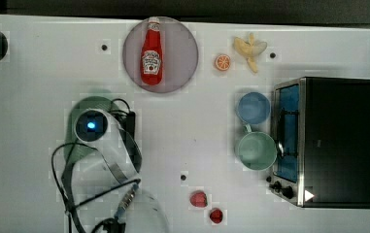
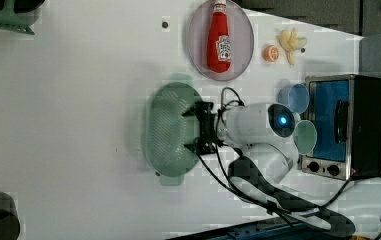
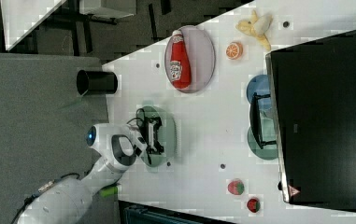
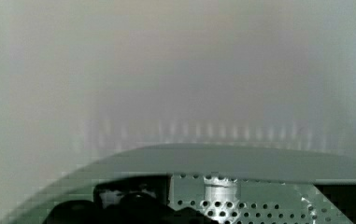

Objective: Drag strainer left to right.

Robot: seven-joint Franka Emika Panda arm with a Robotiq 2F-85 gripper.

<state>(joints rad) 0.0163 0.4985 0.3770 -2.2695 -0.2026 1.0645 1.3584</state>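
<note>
1 hand (image 2: 190, 129) spread wide over strainer (image 2: 165, 132); bare table (image 2: 78, 125) beyond rim.

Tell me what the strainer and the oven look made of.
Strainer: probably plastic, a matte pale mint-green shell with a grid of tiny holes and no metallic glint. Oven: likely metal, with a black casing, a shiny silver front frame and a blue-looking door that may be glass.

A matt mint-green plastic strainer (image 2: 165, 131) perforated with tiny holes is seen on a smooth white table (image 2: 78, 100); the toaster oven (image 1: 326, 141) looks metallic.
</note>
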